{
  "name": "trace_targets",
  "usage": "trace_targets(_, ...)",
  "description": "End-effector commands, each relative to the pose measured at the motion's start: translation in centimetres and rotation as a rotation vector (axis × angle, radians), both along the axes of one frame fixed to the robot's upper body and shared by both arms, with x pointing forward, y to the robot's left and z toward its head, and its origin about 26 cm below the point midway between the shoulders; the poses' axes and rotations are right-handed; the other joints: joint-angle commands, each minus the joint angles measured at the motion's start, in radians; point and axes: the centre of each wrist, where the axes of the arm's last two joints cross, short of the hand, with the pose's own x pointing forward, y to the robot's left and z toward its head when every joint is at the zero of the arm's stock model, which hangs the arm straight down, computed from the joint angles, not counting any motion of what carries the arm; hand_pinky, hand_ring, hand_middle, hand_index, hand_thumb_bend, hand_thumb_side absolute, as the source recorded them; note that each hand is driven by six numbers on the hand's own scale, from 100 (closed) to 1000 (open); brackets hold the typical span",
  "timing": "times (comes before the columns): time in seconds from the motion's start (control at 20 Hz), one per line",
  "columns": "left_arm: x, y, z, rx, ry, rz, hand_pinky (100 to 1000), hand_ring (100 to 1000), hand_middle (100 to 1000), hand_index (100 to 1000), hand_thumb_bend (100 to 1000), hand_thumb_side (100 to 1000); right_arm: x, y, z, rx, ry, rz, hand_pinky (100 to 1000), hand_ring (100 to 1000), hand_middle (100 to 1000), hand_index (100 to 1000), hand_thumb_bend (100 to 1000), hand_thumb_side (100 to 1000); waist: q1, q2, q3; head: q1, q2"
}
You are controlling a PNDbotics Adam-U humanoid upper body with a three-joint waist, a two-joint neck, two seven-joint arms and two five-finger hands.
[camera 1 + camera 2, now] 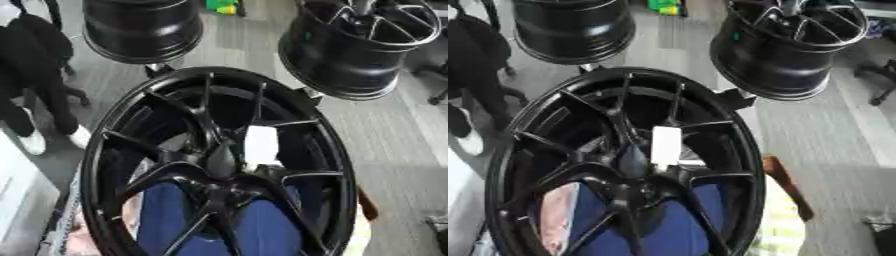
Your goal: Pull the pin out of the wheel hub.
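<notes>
A large black spoked wheel hub (pixel 197 117) stands tilted and fills the foreground in both eye views. A white oblong piece (pixel 666 145) sticks up just right of the hub's dark centre (pixel 633 162), between two spokes. I cannot make out what this piece is. Neither of my hands shows in either view, and nothing touches the white piece.
Two more black wheels stand behind, one at the back left (pixel 144 27) and one at the back right (pixel 359 45). Blue fabric (pixel 262 225) shows through the lower spokes. A brown bar (pixel 785 187) lies by the wheel's right edge, over grey floor (pixel 394 150).
</notes>
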Motion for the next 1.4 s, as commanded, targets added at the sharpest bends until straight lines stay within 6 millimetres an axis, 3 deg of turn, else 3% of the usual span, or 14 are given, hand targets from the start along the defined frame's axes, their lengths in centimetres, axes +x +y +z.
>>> trace_targets(0.05, -0.2, -0.1, 0.9, 0.017, -0.023, -0.013, 755, 832, 720, 830, 183, 602, 0.3, -0.8, 1.8, -0.032, -0.022, -0.026, 796, 713, 501, 653, 100, 100, 0.004, -0.015, 0.002, -0.01, -0.014)
trace_targets(0.4, -0.1, -0.2, 0.9, 0.021, -0.021, -0.023, 755, 831, 720, 830, 182, 601, 3.0, -0.2, 2.4, -0.042, -0.043, -0.015, 800, 726, 515, 667, 100, 100, 0.005, -0.013, 0.008, -0.026, -0.02)
trace_targets(0.5, -0.1, -0.2, 1.0, 0.022, -0.021, -0.023, 756, 831, 721, 830, 183, 600, 3.4, -0.1, 2.5, -0.049, -0.042, -0.011, 816, 774, 632, 761, 100, 100, 0.004, -0.014, 0.007, -0.026, -0.018)
trace_targets(0.55, -0.1, -0.2, 1.0, 0.022, -0.021, -0.024, 756, 831, 721, 830, 183, 601, 3.5, 0.0, 2.5, -0.057, -0.04, -0.004, 838, 827, 758, 845, 108, 268, 0.004, -0.015, 0.007, -0.026, -0.017)
trace_targets(0.65, -0.1, -0.2, 1.0, 0.023, -0.019, -0.025, 756, 831, 721, 830, 184, 602, 3.7, 0.3, 2.6, -0.087, -0.03, 0.03, 859, 864, 831, 906, 142, 424, 0.004, -0.015, 0.005, -0.025, -0.017)
trace_targets(0.7, -0.1, -0.2, 1.0, 0.023, -0.019, -0.025, 756, 831, 721, 830, 184, 601, 3.7, 0.4, 2.7, -0.1, -0.027, 0.044, 862, 871, 845, 913, 140, 444, 0.004, -0.016, 0.005, -0.024, -0.016)
trace_targets(1.4, -0.2, -0.2, 0.9, 0.025, -0.016, -0.021, 756, 831, 722, 831, 186, 599, 3.5, 0.4, 3.6, -0.114, -0.079, 0.044, 857, 858, 839, 910, 113, 436, 0.002, -0.02, -0.001, -0.015, -0.009)
